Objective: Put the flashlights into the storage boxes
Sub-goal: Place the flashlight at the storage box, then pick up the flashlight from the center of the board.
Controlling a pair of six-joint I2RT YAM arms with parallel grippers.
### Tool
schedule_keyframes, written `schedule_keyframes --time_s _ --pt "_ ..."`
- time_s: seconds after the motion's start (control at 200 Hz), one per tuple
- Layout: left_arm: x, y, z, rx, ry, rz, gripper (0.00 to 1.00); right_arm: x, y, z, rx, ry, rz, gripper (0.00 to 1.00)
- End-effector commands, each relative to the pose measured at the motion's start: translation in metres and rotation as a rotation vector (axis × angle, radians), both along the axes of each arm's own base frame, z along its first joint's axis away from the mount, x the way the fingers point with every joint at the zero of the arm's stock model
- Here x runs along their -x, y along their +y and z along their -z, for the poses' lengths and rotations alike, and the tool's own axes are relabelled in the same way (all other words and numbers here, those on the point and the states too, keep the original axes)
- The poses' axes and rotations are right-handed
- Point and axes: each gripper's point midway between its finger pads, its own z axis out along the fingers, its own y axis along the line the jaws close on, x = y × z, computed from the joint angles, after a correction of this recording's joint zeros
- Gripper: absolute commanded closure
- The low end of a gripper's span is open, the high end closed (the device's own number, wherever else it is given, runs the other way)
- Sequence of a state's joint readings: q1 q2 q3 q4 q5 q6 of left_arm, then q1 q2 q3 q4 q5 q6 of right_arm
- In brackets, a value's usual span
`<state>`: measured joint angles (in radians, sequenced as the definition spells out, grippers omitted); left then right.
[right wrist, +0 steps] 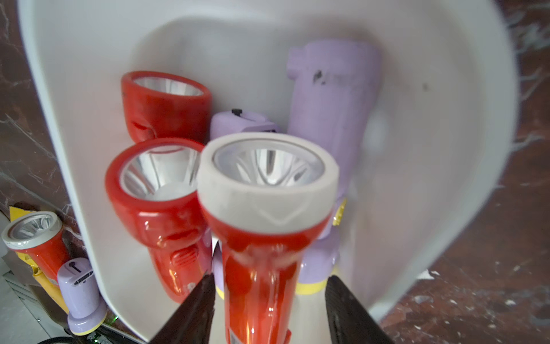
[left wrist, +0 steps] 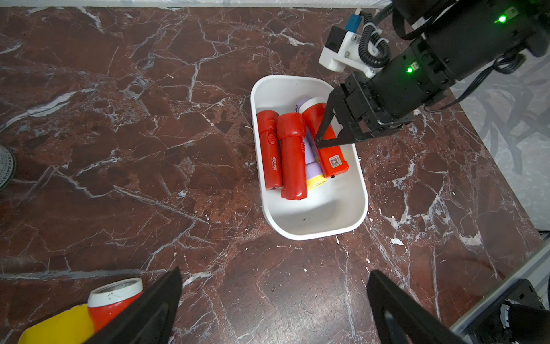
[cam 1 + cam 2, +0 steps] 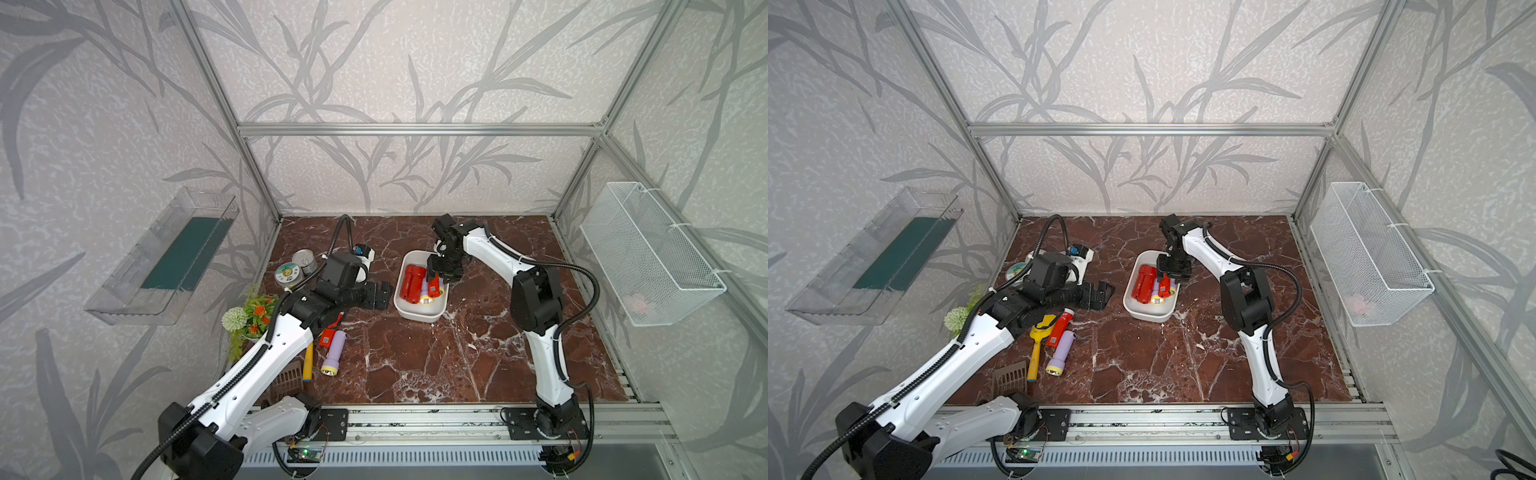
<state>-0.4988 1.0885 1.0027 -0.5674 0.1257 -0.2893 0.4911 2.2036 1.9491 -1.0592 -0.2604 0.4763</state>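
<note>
Red white-headed flashlight (image 1: 262, 208) lay on top of the pile in the white tub (image 3: 415, 318), just right of centre in both top views. Under it were two all-red flashlights (image 2: 293, 158) and two lavender flashlights (image 1: 333, 98).

Right gripper (image 1: 269, 277) straddled its handle. Jaws were parted with a gap showing on one side, so not clamped.

Two were not yet boxed, lower left of centre: a loose red flashlight (image 3: 1061, 328) touching a loose lavender flashlight (image 3: 1061, 353), just beside the yellow-handled spatula (image 3: 1036, 357). Left gripper (image 2: 275, 271) hung spread wide and empty, left of the tub.

Judged light, rigid, glossy plastic. Bodies were round, so likely to roll and slip. Best taken across the narrow handle at mid-length, not the flared head.
</note>
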Motion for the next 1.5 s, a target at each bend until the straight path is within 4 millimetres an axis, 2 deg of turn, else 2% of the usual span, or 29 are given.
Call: schedule_keyframes --time_s 0.0,0.115,0.235,0.295,0.31,0.535,0.685,0.72,0.74,0.875,1.095,1.364,1.494 --pt "0.002 0.003 0.015 -0.011 0.038 -0.015 0.01 0.015 -0.009 -0.041 -0.006 -0.053 -0.034 0.38" --pt "0.003 0.005 0.026 0.004 0.067 -0.043 0.01 0.028 -0.003 -0.056 -0.067 -0.08 -0.081 0.32" --pt "0.006 0.005 0.037 0.017 0.11 -0.061 0.01 0.042 0.001 -0.068 -0.117 -0.106 -0.129 0.2" --pt "0.008 0.004 0.042 0.027 0.129 -0.068 0.01 0.048 0.002 -0.071 -0.139 -0.106 -0.155 0.07" --pt "0.009 0.004 0.043 0.027 0.134 -0.069 0.01 0.05 0.002 -0.072 -0.141 -0.104 -0.16 0.0" --pt "0.017 0.023 0.067 -0.038 0.24 -0.18 0.01 0.077 -0.003 -0.082 -0.179 -0.116 -0.224 0.01" --pt "0.022 0.031 0.075 -0.048 0.274 -0.235 0.01 0.094 -0.011 -0.093 -0.192 -0.145 -0.248 0.01" --pt "0.024 0.033 0.077 -0.051 0.283 -0.246 0.01 0.097 -0.012 -0.089 -0.197 -0.134 -0.256 0.01" --pt "0.025 0.034 0.079 -0.052 0.29 -0.256 0.01 0.101 -0.012 -0.099 -0.215 -0.158 -0.265 0.01" --pt "0.034 0.047 0.096 -0.086 0.356 -0.34 0.01 0.115 -0.013 -0.11 -0.262 -0.199 -0.298 0.01" --pt "0.059 0.067 0.116 -0.137 0.463 -0.454 0.01 0.125 -0.018 -0.119 -0.28 -0.243 -0.328 0.01" --pt "0.089 0.097 0.12 -0.219 0.518 -0.564 0.01 0.127 -0.022 -0.117 -0.27 -0.264 -0.316 0.01" --pt "0.101 0.103 0.127 -0.236 0.551 -0.59 0.01 0.127 -0.022 -0.113 -0.276 -0.265 -0.309 0.01"
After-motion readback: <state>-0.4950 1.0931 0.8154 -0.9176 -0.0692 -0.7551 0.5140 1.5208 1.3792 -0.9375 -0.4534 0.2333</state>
